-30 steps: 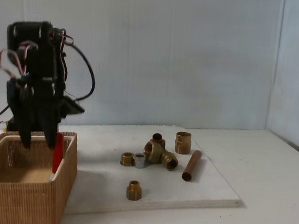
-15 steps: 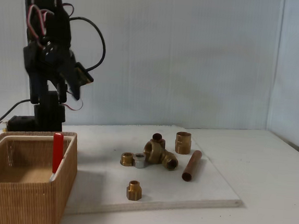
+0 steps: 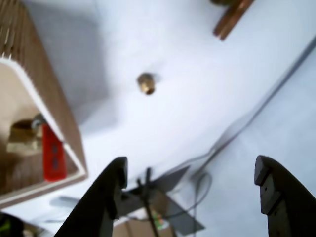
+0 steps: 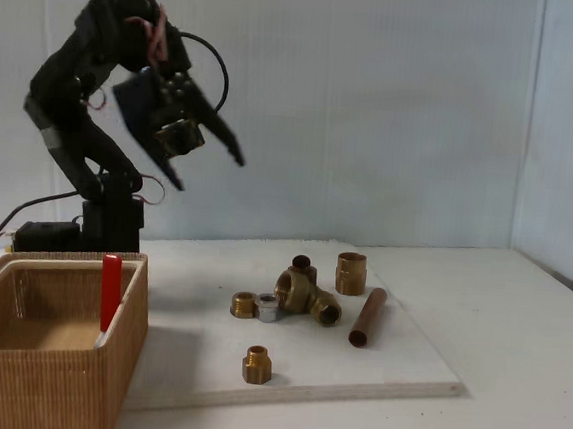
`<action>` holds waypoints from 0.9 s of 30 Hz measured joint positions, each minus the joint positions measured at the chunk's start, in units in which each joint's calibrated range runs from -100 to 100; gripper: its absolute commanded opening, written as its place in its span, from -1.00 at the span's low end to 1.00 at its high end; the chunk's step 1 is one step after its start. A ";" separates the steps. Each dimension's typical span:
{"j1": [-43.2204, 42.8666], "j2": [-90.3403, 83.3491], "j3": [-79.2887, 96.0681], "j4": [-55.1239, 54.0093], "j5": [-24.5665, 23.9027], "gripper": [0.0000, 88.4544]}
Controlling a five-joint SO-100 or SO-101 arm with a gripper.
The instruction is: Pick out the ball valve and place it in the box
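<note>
The ball valve stands inside the tan wicker box, its red lever sticking up against the right wall. The wrist view shows its red lever and brass body in the box's corner. My gripper hangs high in the air above and to the right of the box, open and with nothing in it. In the wrist view its two dark fingers spread wide around the gripper's gap, over the white board.
A flat white board carries a small brass nut, a brass tee fitting, a threaded coupling, two small rings and a copper tube. Cables trail behind the arm's base.
My gripper has risen out of the box and swung up to the right, leaving the ball valve inside. The fittings on the board have not moved.
</note>
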 measured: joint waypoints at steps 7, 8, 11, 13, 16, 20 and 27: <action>-12.45 -0.34 8.90 -17.80 -10.85 -0.38; -13.56 -0.51 10.99 -20.89 -12.45 -0.38; -15.86 -0.59 15.71 -28.03 -17.05 -0.38; -17.41 -0.59 17.98 -30.87 -19.94 -0.38; -20.82 -0.59 21.24 -32.67 -22.68 -0.38; -25.27 -2.03 27.51 -34.65 -24.64 -0.38; -29.79 -17.45 43.94 -42.13 -26.81 -0.38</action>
